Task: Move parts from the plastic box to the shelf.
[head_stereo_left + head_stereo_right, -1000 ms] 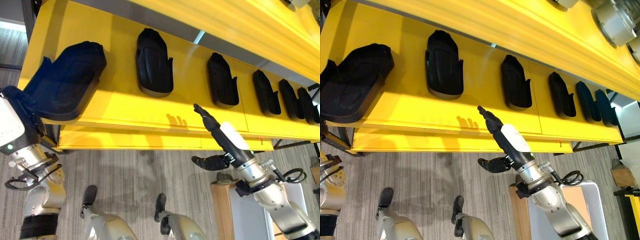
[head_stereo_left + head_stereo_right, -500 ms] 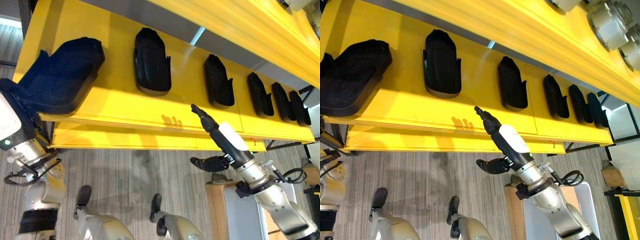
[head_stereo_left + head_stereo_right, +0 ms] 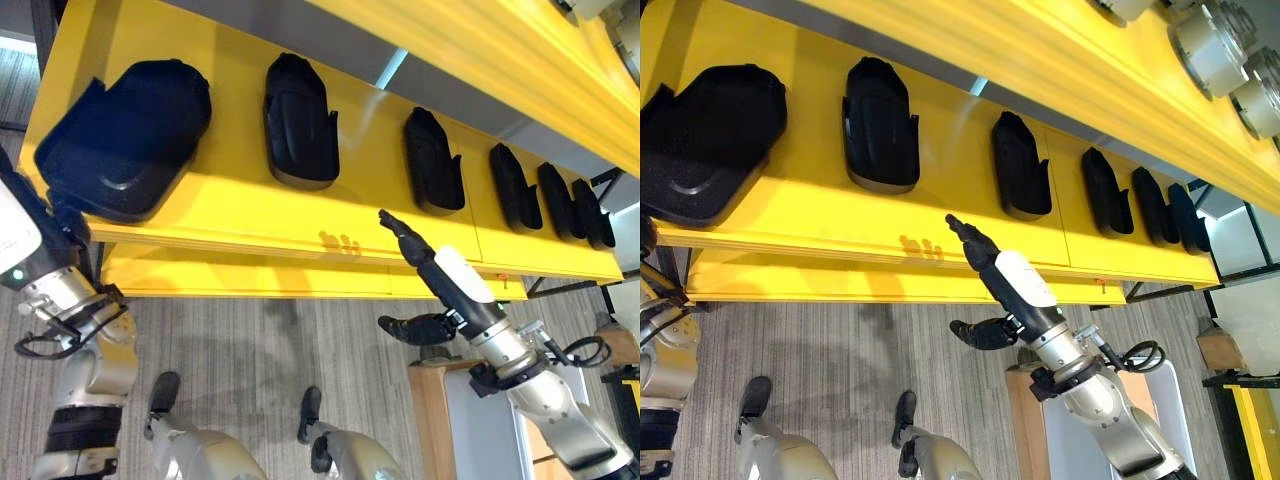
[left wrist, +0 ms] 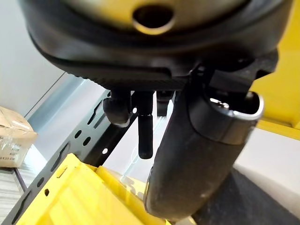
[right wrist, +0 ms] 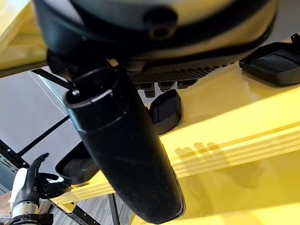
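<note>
A large black moulded part [image 3: 125, 140] is tilted at the left end of the yellow shelf [image 3: 250, 215]. My left hand [image 5: 33, 180] is just below and beside that part, fingers opening, thumb still at its edge. Several smaller black parts stand in a row further right: one [image 3: 298, 120], another [image 3: 432, 160] and more [image 3: 508, 185] toward the far end. My right hand [image 3: 405, 238] reaches over the shelf's front edge with straight fingers, empty.
A pale box with a wood-coloured rim [image 3: 440, 420] stands on the floor under my right arm. A second yellow shelf level [image 3: 480, 50] overhangs the row, with round grey parts [image 3: 1215, 35] on it. A dark rack upright [image 4: 70, 150] and a cardboard box [image 4: 14, 136] are nearby.
The large part is still tilted, and the left hand is just letting go of it. The right hand holds its pose.
</note>
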Motion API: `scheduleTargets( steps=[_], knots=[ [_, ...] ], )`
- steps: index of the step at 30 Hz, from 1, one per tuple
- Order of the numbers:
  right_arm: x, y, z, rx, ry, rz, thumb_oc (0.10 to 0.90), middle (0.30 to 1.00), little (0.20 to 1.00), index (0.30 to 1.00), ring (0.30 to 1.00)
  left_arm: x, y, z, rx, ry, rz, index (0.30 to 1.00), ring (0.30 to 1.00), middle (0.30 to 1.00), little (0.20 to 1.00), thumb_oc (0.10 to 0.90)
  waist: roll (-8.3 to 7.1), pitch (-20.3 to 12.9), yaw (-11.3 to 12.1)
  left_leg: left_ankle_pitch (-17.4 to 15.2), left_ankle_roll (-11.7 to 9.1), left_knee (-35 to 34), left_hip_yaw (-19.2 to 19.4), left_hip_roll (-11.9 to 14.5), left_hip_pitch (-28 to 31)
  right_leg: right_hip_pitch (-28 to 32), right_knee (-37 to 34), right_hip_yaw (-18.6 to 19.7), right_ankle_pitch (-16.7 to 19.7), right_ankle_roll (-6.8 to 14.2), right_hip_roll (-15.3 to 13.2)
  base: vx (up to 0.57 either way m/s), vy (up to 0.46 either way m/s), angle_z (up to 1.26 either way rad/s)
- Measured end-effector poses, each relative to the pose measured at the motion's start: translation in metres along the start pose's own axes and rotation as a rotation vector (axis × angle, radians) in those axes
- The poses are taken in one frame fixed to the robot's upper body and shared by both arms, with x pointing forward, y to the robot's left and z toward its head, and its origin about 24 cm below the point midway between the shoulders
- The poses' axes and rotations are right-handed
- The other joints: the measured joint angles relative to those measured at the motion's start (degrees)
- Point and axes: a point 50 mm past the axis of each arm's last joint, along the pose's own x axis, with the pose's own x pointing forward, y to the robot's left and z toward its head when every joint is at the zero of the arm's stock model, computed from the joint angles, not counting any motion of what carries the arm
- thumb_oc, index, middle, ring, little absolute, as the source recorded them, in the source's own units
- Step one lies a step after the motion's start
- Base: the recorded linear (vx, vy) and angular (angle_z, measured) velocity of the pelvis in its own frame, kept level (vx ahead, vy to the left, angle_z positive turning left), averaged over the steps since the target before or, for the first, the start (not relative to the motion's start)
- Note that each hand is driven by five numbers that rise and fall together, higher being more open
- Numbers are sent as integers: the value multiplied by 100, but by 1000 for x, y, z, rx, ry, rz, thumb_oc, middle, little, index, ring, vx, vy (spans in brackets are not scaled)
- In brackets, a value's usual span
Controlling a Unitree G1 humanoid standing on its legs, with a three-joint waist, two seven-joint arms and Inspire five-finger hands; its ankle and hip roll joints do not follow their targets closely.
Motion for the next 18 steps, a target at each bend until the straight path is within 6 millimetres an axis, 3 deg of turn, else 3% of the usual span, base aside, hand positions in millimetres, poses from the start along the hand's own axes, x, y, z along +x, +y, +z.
scheduleTargets(
  steps=[9, 14, 18],
  knots=[
    [3, 2, 2, 11, -12, -1, 900, 1000, 1000, 1000, 1000, -4, -8, 10, -9, -57, -93, 1000, 1000, 1000, 1000, 900, 157, 47, -47, 12, 19, -7, 38, -124, 115, 89, -25, 29, 40, 49, -122, 0, 0, 0],
    [2, 3, 1, 12, -8, 1, 900, 1000, 1000, 1000, 1000, -7, -10, 10, -15, -76, -136, 1000, 1000, 1000, 1000, 900, 513, 5, -100, 11, 23, -20, 58, -190, 213, 218, -92, 28, 65, 37, -178, -5, 20, 1],
    [2, 2, 0, 9, 2, 0, 900, 1000, 1000, 1000, 1000, -32, -14, -3, 16, -102, -238, 1000, 1000, 1000, 1000, 900, 744, -8, -111, -6, 47, -88, 123, -190, 391, 387, -193, 34, 68, 38, -180, -6, 30, -4]
  ],
)
